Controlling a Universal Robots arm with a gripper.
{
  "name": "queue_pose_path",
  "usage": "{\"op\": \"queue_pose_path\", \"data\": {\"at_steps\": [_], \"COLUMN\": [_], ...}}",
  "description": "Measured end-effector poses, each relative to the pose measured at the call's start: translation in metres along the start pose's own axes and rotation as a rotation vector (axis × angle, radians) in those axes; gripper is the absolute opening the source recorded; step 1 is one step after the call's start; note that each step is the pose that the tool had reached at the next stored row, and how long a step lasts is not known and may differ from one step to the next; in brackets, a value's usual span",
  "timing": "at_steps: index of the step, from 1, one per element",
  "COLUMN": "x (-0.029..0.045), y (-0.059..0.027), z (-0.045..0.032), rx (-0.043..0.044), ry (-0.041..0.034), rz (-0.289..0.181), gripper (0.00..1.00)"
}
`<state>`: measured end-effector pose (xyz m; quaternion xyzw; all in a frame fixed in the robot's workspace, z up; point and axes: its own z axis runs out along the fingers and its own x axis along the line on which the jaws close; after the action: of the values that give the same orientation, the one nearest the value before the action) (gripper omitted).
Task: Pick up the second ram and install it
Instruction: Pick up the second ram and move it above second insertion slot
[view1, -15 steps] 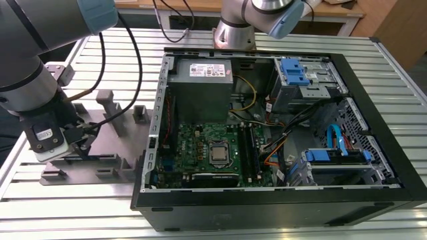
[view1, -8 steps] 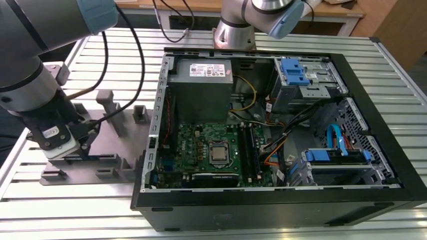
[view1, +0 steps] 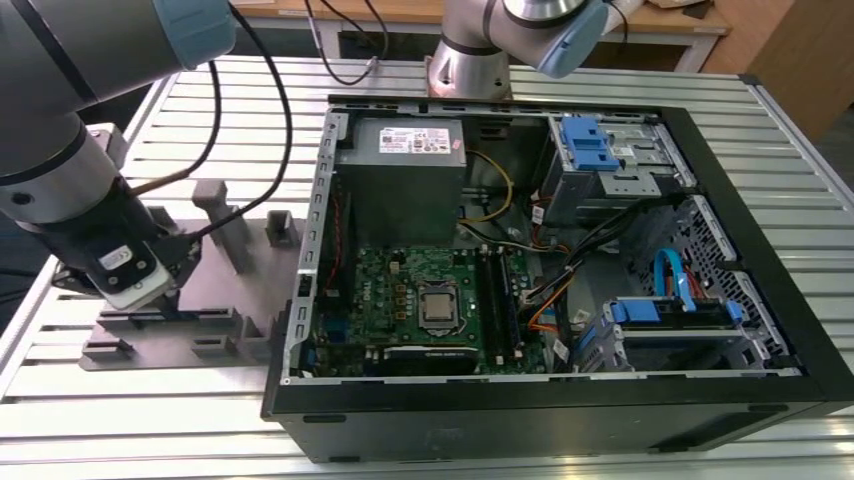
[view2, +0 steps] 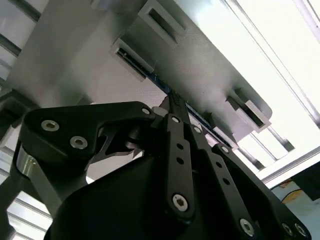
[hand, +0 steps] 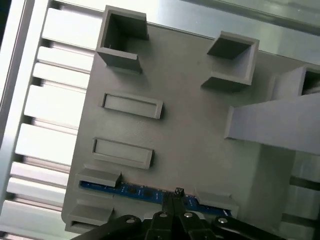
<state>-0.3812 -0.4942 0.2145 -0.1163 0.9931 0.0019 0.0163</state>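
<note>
1 arm (view1: 67, 150) reaches down over 1 grey tray (view1: 200, 305). The tray lies on the slatted table (view1: 160, 420), at the exterior view's left of 1 open case (view1: 534, 405). The 1 gripper (view1: 158, 300) stands over the part of the tray away from the case.

In the first wrist view the fingers (hand: 172, 205) are drawn narrow, tips together. They meet the top edge of the ram (hand: 132, 190) about mid-length; whether they pinch it I cannot tell. The ram, 1 thin blue strip, sits in the tray's slot between 2 end blocks (hand: 99, 175). The tray also has 2 square pockets (hand: 124, 27) and 2 shallow rectangular recesses (hand: 132, 106).

The case holds 1 motherboard (view1: 400, 290) with 1 CPU socket (view1: 438, 307), 1 power supply (view1: 400, 185), 2 blue drive brackets (view1: 587, 140) and loose cables (view1: 561, 260). The power supply carries 1 white label (view1: 418, 140); its print is too small to read.
</note>
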Motion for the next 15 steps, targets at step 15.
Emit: {"op": "queue_pose_path", "data": {"at_steps": [15], "x": [0.0000], "y": [0.0000], "z": [0.0003], "rx": [-0.0075], "ry": [0.0000], "rz": [-0.230], "gripper": [0.07]}}
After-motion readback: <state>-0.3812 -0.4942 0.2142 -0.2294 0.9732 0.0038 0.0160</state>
